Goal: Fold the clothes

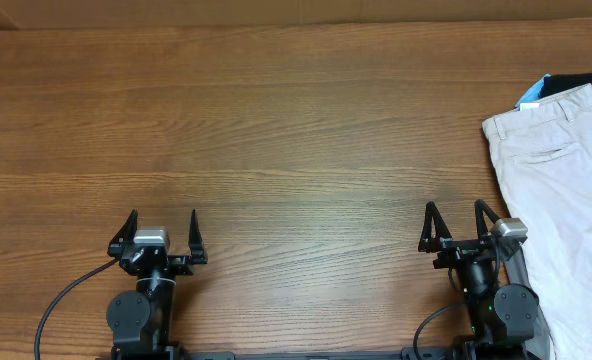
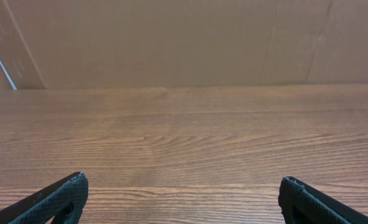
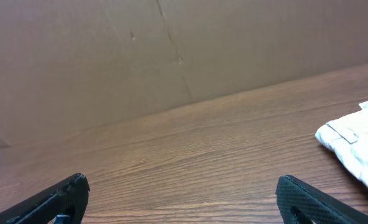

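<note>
probably limp and light in the hand: pale beige cotton trousers [image 1: 561,180], spread at three o'clock on the brown wooden table [image 1: 276,130], just beside the right gripper [image 1: 456,222]. best pinched along the stiffer waistband [image 1: 541,108]. left gripper [image 1: 162,228] and right alike gaping wide, empty.

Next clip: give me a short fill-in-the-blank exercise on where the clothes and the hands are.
1. The beige trousers lie at the ___ edge of the table.
2. The left hand and the right hand are both ___, holding nothing.
3. The trousers lie nearest the ___ hand.
Missing words: right; open; right.
</note>
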Motion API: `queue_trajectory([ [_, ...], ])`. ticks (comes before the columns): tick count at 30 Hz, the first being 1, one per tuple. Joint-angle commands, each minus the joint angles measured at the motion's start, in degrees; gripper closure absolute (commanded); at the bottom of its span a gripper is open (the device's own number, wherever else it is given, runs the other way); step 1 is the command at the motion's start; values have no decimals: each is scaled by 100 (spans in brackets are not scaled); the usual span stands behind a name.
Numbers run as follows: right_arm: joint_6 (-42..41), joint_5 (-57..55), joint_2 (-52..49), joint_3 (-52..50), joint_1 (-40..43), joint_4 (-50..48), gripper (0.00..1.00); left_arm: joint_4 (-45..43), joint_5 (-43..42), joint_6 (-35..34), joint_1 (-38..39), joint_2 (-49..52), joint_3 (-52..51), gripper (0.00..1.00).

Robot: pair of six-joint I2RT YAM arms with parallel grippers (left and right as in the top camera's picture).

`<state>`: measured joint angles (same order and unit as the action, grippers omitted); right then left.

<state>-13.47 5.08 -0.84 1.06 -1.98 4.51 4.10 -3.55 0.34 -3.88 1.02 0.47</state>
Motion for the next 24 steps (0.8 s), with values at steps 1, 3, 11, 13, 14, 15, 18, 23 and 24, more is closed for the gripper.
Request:
queue_trajectory([
  [1, -7, -52, 46, -59, -22, -9, 0, 15, 81, -52, -50, -33, -17, 0],
  [3, -7, -55, 46, -59, -22, -9, 0, 17, 81, -52, -50, -33, -17, 0],
  [11, -7, -55, 46, -59, -22, -9, 0, 15, 81, -55, -50, -33, -17, 0],
  [13, -7, -55, 46, -59, -22, -9, 0, 15, 81, -52, -50, -33, -17, 0],
  [14, -7, -52, 46, -59, -22, -9, 0, 17, 81, -55, -50, -33, -17, 0],
  [15, -7, -55, 46, -59, -22, -9, 0, 17, 81, -52, -50, -33, -17, 0],
  [18, -7, -55, 46, -59, -22, -9, 0, 17, 81, -55, -50, -33, -17, 0],
  [23, -17, -31, 46, -59, -22, -39, 0, 17, 81, -52, -50, -33, -17, 0],
  [24, -105, 4, 46, -59, -22, -94, 0, 17, 81, -52, -50, -33, -17, 0],
])
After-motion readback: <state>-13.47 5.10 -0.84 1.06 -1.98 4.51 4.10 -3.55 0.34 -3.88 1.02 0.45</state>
